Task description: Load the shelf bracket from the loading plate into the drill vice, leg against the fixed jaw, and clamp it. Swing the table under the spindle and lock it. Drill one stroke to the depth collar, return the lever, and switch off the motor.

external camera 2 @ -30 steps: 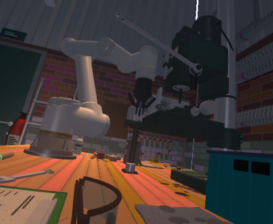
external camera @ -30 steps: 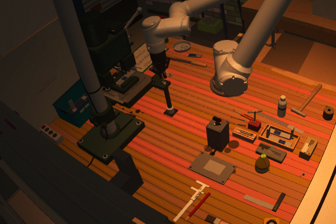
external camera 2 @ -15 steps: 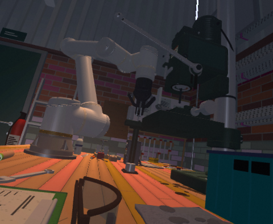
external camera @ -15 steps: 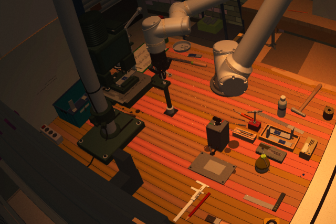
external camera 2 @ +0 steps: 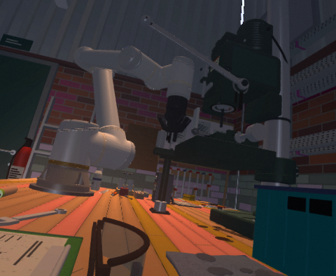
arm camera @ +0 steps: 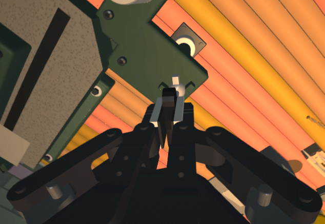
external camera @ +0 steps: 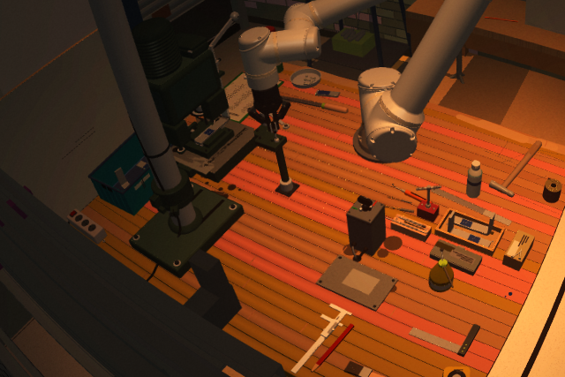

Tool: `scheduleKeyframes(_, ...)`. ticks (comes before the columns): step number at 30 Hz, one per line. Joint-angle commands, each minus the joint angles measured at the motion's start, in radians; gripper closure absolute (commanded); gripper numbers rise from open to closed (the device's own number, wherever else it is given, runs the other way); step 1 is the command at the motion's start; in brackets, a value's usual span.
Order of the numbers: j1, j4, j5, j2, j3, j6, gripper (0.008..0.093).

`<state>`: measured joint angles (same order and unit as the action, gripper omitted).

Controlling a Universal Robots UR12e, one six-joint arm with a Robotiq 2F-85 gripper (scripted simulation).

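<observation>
The shelf bracket sits in the drill vice on the drill table, under the drill head. The loading plate lies empty on the bench in front. My gripper stands over the green lug at the table's outer corner, above the support post. In the wrist camera its fingers are closed on a thin dark lock handle with a pale ball end. The feed lever points up and away from the drill head.
Behind the work stands the drill column and a brick wall. A blue crate sits beside the drill base. A switch box, tool trays, hammer, bottle and rules lie on the right of the bench.
</observation>
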<state>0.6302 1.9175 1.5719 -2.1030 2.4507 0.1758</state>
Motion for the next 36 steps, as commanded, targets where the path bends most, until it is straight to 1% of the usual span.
scheduleKeyframes(1,0.0,0.002,-0.001,0.001,-0.001,-0.024,0.0934)
scheduleKeyframes(12,0.0,0.002,-0.001,0.001,-0.001,-0.31,0.0934)
scheduleKeyframes(21,0.0,0.002,-0.001,0.001,-0.001,-0.512,0.0934)
scheduleKeyframes(29,0.0,0.002,-0.001,0.001,-0.001,-0.652,0.0934)
scheduleKeyframes(36,0.0,0.002,-0.001,0.001,-0.001,-0.736,0.0934)
